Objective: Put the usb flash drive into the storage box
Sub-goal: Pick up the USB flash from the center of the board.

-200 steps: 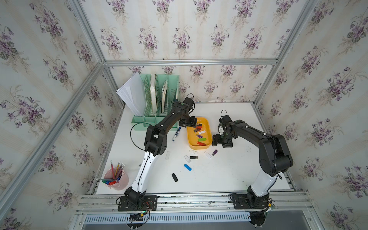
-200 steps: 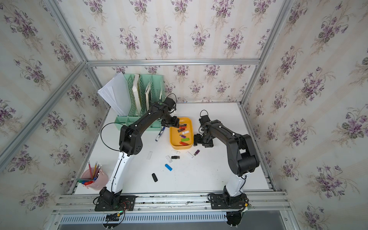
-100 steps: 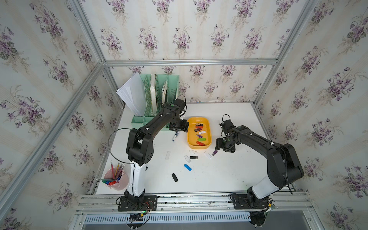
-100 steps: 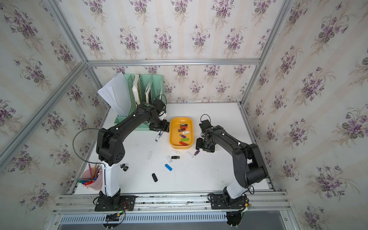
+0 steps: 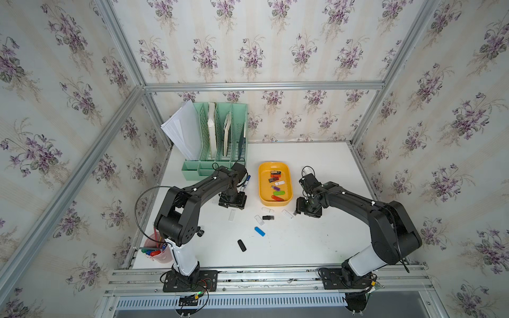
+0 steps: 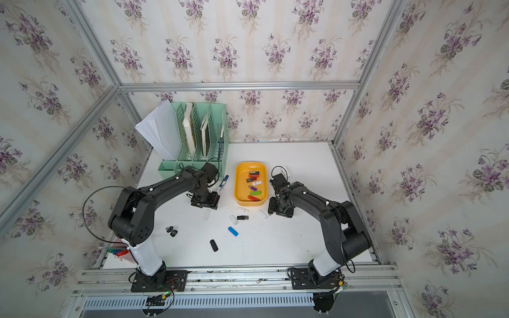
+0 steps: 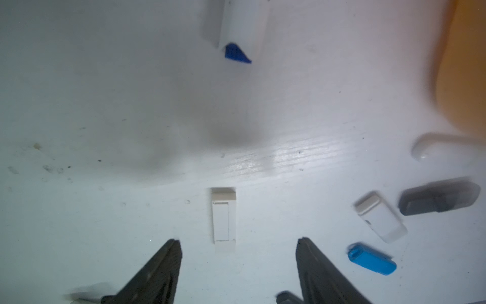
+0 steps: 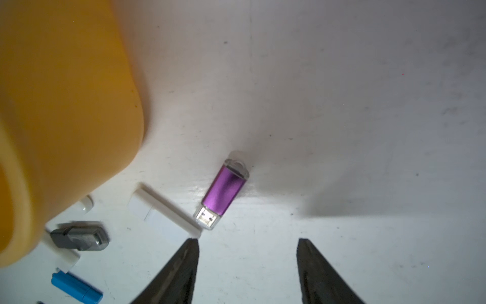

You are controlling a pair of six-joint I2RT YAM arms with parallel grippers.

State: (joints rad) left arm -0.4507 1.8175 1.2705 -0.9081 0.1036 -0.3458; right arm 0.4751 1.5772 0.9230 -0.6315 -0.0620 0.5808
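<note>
step: pick approach, nothing gripped yet. Several drives already lie in the shallow yellow-orange plastic storage box (image 5: 260, 187). More lie loose on the white tabletop (image 5: 316, 170).
left claw (image 7: 238, 240): fingers apart, empty, low over the tabletop. The flat white rectangular usb flash drive (image 7: 223, 218) lies dead ahead. Its long axis is in line with the claw and its near end is about level with the fingertips.
right claw (image 8: 247, 239): fingers apart, empty. The purple metallic usb flash drive (image 8: 223, 189) with clear cap lies just ahead of the tips, skewed and offset toward one finger. A long white capped drive (image 8: 163, 213) ends right at that finger's tip; contact can't be told.
box position: between the two claws, a bit ahead of each, just beside the right claw.
next, left (judgement): ease forward, drop until the fingers straddle the narrow width, close. The drive is thin, so the tips must nearly meet the tabletop.
next, right (judgement): shift sideways, twist to match the skew, stay off the white neighbour. Then lift over the box wall and release.
top views only: box contents, both arms' pose, the whole spread of loose drives. The purple drive is hard to make out beside the right claw there.
wrist views only: finger gap and drive alignment. The right wrist view sees the box's outer wall, rim and a sliver of its inside, not its contents.
</note>
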